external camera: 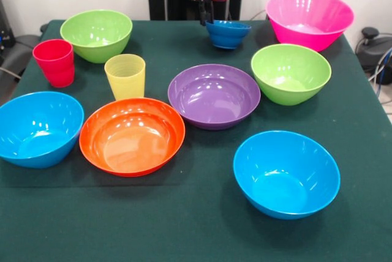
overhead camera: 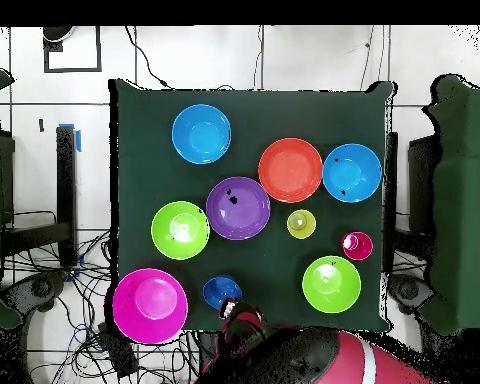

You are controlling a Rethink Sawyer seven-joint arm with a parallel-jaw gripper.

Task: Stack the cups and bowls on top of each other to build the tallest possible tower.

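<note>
Presently: eight bowls point(external camera: 214, 95), two cups point(external camera: 125, 75), no legible writing. Gripper point(external camera: 205, 12) at small blue bowl point(external camera: 227, 33) rim; jaw state unclear.

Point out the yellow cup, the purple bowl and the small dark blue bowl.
yellow cup point(external camera: 125, 77), front view, ridged side wall.
purple bowl point(external camera: 214, 95), front view, inner floor.
small dark blue bowl point(overhead camera: 220, 291), overhead view, inside of the bowl.

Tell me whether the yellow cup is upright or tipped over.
Upright: the yellow cup stands on its base, open mouth up, empty inside.
</note>
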